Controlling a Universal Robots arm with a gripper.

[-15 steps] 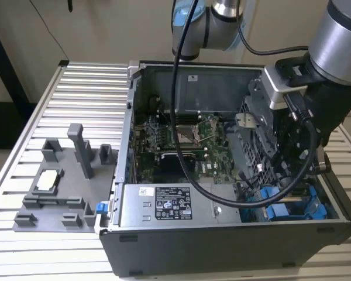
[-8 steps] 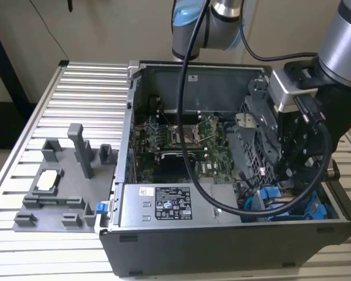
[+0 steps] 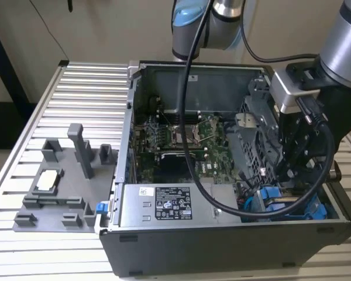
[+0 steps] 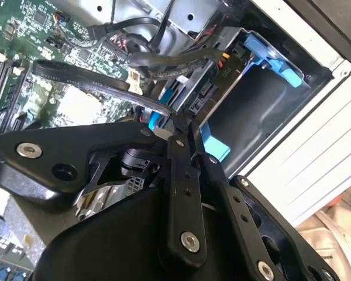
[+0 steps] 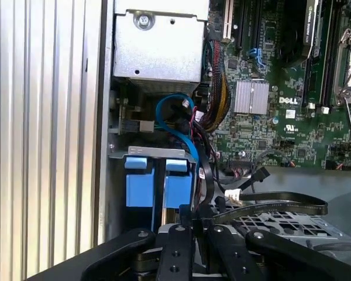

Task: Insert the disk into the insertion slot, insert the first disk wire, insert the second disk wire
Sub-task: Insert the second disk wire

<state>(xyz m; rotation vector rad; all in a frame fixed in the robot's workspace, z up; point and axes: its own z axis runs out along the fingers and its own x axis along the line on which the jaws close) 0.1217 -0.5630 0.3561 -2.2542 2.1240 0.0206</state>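
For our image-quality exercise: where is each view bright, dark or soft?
Exterior view: the ribbed table is evenly lit and the case interior shadowed. Second wrist view: the gripper is a dark, soft mass. First wrist view: the motherboard is sharp and the silver box bright.

One open grey metal computer case (image 3: pixel 164 246) sits on the table. Inside are one green motherboard (image 3: pixel 181 137) and two bright blue plastic carrier fronts (image 5: pixel 159 186).

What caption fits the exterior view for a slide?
Robot hand lowered inside open computer case, beside the drive bay.
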